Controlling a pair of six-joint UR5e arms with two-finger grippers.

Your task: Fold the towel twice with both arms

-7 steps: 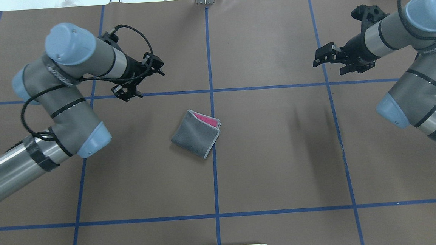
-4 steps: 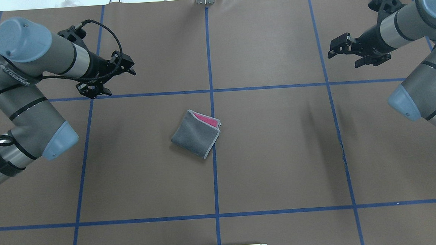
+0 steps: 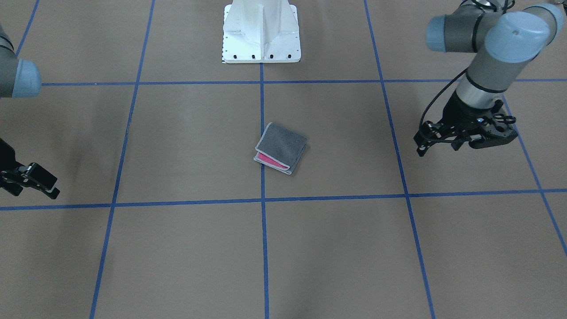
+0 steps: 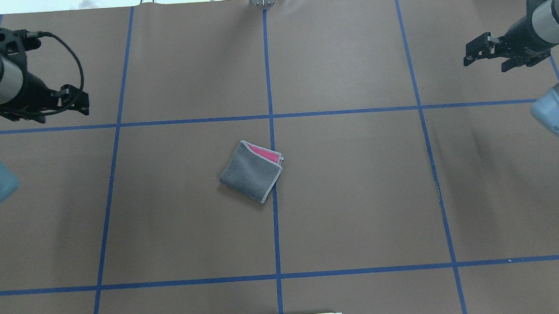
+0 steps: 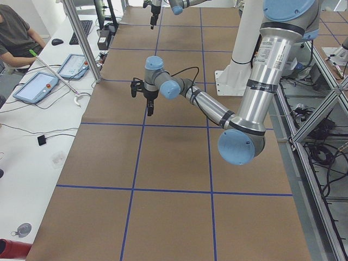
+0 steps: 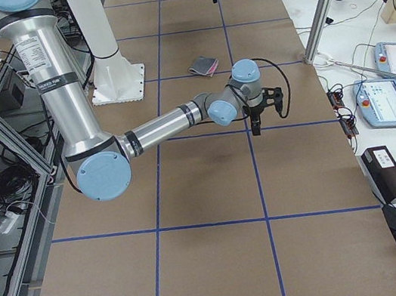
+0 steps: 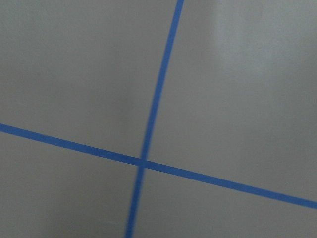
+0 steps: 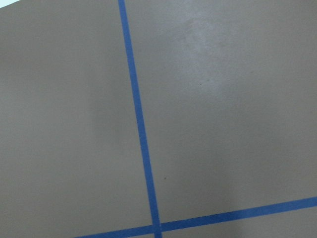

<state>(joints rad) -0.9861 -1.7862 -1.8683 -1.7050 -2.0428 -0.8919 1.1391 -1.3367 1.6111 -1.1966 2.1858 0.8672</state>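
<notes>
**Hands open and wide apart, towel folded at mid-counter**

Your left hand (image 3: 437,149), a black two-finger unit, hangs above the counter with its fingers spread and empty. It points down and sits beside the crossing of two blue tape lines (image 4: 267,80). Its wrist camera shows only that crossing on brown paper.

Your right hand (image 4: 486,64), the same black build, is also parted and grips nothing. It hovers over the opposite side of the counter, past the outer lengthwise line. Its wrist camera likewise shows only brown paper and blue tape.

Behind each hand you see a silver-grey tubular arm with light blue joint caps and black cable.

Between the hands, well apart from both, the small terry towel (image 4: 251,173) lies flat on the brown paper-covered counter (image 4: 359,196). It is folded into a compact square with the dark grey face out. A pink strip shows along the edge away from the robot, and light grey stitched edging runs around it. It sits askew to the grid, and one corner overlaps the centre line.

The white bolted pedestal base (image 3: 261,31) stands at the robot's edge of the counter, in line with the towel.
</notes>
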